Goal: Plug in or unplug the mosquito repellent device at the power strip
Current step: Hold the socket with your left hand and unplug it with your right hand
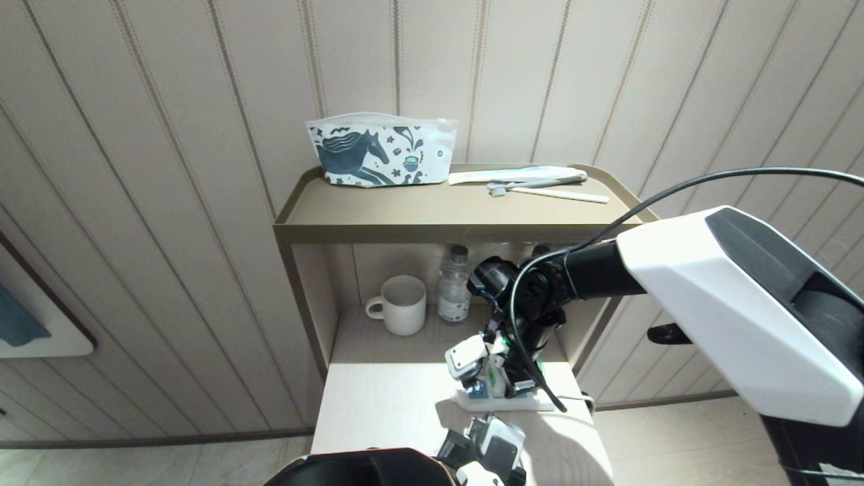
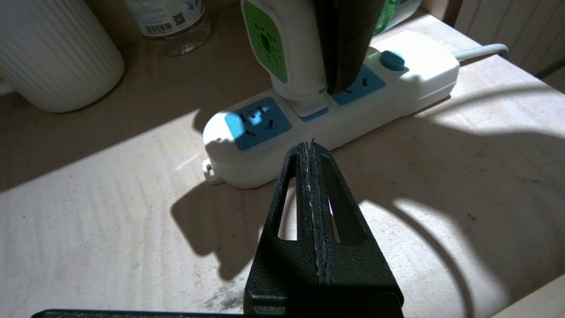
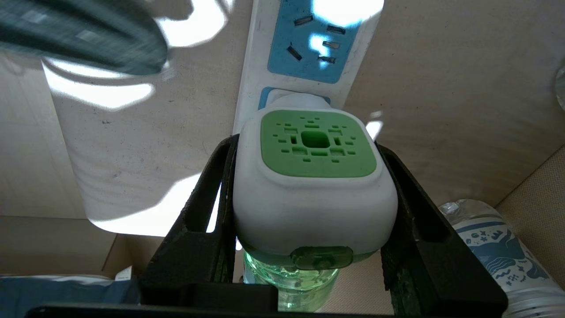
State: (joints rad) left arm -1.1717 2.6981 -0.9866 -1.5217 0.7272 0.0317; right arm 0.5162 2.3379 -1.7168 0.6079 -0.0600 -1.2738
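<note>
Right hand: its two black fingers pinch the white sides of the mosquito repellent device, a rounded white plug-in unit with a green vented face and a clear green liquid bottle.
Device position: seated at the middle socket of the power strip, a flat white oblong plastic strip with light-blue socket faces and a round blue button.
Right wrist view only: the green face seen head-on, the bottle at 6 o'clock, a free blue socket at 12 o'clock.
Left hand: black fingers pressed together, holding nothing, tips just beside the strip's near edge; whether they touch it cannot be told.
Left wrist view only: the plug's base meeting the strip, the blue button, and the thin white cord leaving at 2 o'clock.
Head view only: the pale wooden worktop carrying the strip, the right arm reaching in from 3 o'clock and hiding much of the device.
Back of worktop: a ribbed white mug and a clear water bottle, at 11 and 12 o'clock from the strip.
Upper shelf: a horse-printed pouch and a toothbrush on a brown tray-like shelf.
</note>
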